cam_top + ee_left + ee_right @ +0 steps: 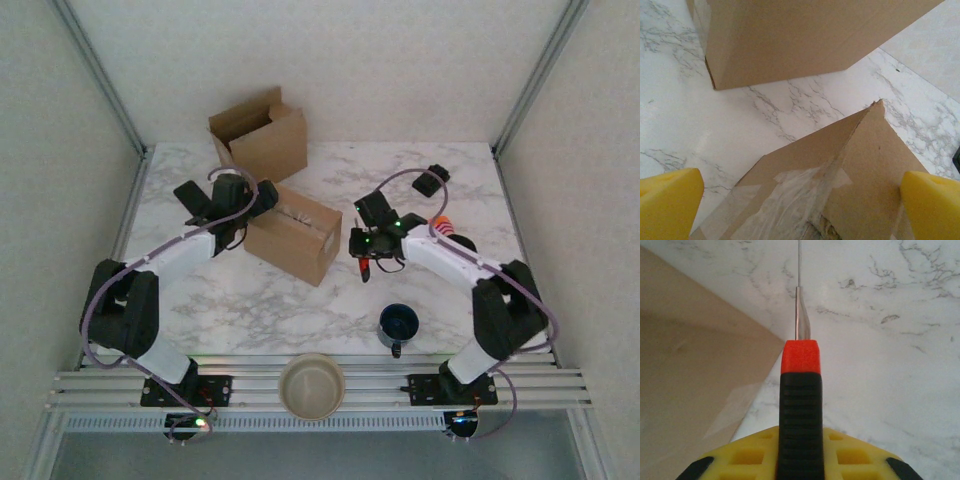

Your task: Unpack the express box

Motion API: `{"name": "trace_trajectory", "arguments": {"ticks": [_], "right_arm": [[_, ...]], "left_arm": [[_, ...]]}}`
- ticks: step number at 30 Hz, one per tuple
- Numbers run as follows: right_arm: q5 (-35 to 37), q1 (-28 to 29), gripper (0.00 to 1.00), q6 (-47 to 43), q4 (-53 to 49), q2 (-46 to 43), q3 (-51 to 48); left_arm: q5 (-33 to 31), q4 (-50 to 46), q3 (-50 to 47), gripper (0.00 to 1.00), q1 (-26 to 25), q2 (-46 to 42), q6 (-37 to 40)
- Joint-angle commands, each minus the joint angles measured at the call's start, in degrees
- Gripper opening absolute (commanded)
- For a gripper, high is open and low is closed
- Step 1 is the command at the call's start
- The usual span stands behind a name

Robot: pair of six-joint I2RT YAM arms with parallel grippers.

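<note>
The express box (295,235), brown cardboard sealed with clear tape, lies at the table's middle. My left gripper (262,200) hovers over its left end. In the left wrist view its yellow fingers (667,200) stand wide open on either side of the taped seam of the box (840,175), holding nothing. My right gripper (372,250) sits just right of the box, shut on a knife (800,405) with a black and red handle. The thin blade (801,315) points toward the back of the table, next to the box corner (695,390).
A second, open cardboard box (262,135) stands at the back left, close behind the left gripper. A dark blue mug (398,325) and a beige bowl (311,385) sit near the front edge. A small black object (432,178) and an orange-red item (450,228) lie at the right.
</note>
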Motion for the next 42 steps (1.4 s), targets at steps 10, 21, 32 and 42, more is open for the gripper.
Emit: {"name": "trace_trajectory", "arguments": {"ticks": [10, 21, 32, 42], "right_arm": [[-31.5, -5.0, 0.00, 14.9, 20.1, -25.5, -21.0], [-39.0, -5.2, 0.00, 18.2, 26.5, -26.7, -22.5], [-37.4, -4.1, 0.00, 20.8, 28.9, -22.3, -21.9], [-34.1, -2.9, 0.00, 21.4, 26.9, -21.5, -21.6]], "left_arm": [[-3.8, -2.4, -4.1, 1.00, -1.0, 0.8, -2.3], [-4.8, -3.0, -4.3, 1.00, -1.0, 0.6, -3.0], [-5.0, -3.1, -3.9, 1.00, -1.0, 0.8, -3.0], [-4.9, -3.0, -3.8, 1.00, -1.0, 0.8, -3.0]]}}
